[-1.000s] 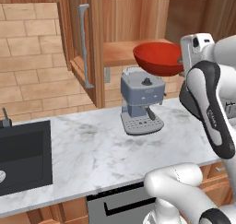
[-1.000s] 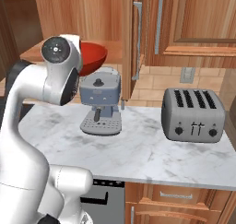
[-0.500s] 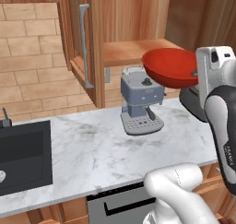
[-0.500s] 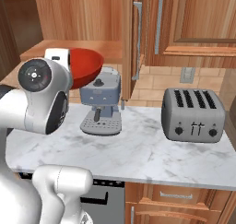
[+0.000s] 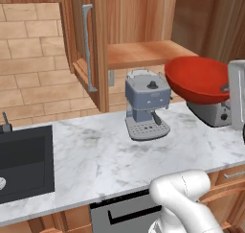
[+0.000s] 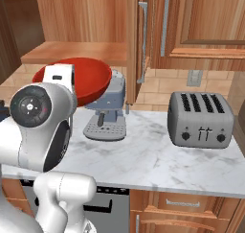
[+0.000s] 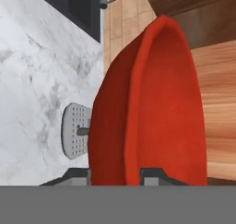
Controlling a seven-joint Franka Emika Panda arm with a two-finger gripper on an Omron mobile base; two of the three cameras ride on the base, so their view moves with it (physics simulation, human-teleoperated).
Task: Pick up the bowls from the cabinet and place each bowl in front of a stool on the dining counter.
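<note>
1. The wide, shallow, glossy red bowl (image 5: 198, 78) hangs in the air in front of the open reddish-brown wooden cabinet (image 5: 143, 52), clear of its shelf and above the grey espresso machine (image 5: 145, 104).
2. The gripper (image 7: 116, 172) is clamped on the bowl's rim — one finger inside, one outside — so the bowl reaches straight out from the hand, tilted only slightly, open side up.
3. As I read it, the carry toward the dining counter turns on that one-sided rim hold; the smooth glaze could slip.
4. Below lies a white marble worktop (image 5: 95, 155) with grey veins — a black sink (image 5: 24, 160) at one end, a silver four-slot toaster (image 6: 200, 119) at the other.
</note>
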